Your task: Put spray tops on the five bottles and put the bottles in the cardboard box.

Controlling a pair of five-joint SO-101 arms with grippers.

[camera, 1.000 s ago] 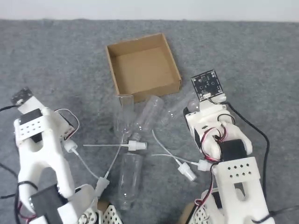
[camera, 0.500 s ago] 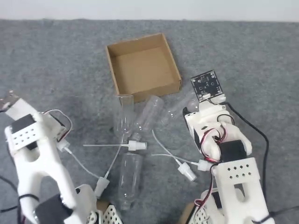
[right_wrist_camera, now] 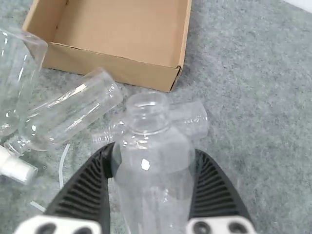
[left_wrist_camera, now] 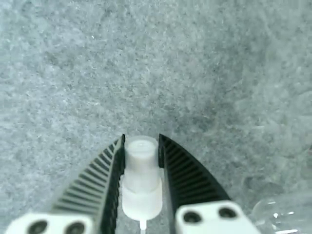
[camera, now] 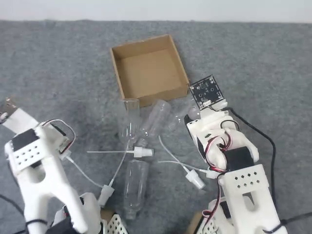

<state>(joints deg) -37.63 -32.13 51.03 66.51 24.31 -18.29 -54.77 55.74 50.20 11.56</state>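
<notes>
Clamping a white plastic spray top [left_wrist_camera: 141, 183] by its narrower head end, the left pincer [left_wrist_camera: 141, 141] has both black ribbed fingers [left_wrist_camera: 183, 175] pressed against the top's sides. It hangs over the grey felt-covered bench [left_wrist_camera: 204, 58], near the left edge. A thin white dip tube [camera: 85, 173] trails from that top toward the near edge.

The right pincer [right_wrist_camera: 152, 153] is clenched around a clear round plastic bottle [right_wrist_camera: 151, 175], whose open, uncapped neck points at the open brown cardboard box [right_wrist_camera: 117, 70]. Just past that neck lies what seems to be another clear bottle [right_wrist_camera: 191, 118], though it is hard to make out through the held one.

In the high view the box [camera: 161, 93] sits toward the far edge of the bench, with nothing inside it. Two more clear bottles [camera: 129, 122] [camera: 156, 117] lie side by side just in front of its near wall. A further clear bottle [camera: 135, 187] lies nearer the near edge.

Loose white spray tops with tubes are scattered between them: one [camera: 143, 152] in the middle, one [camera: 105, 194] beside the nearest bottle, and two [camera: 196, 181] [camera: 212, 172] close by the right arm.
</notes>
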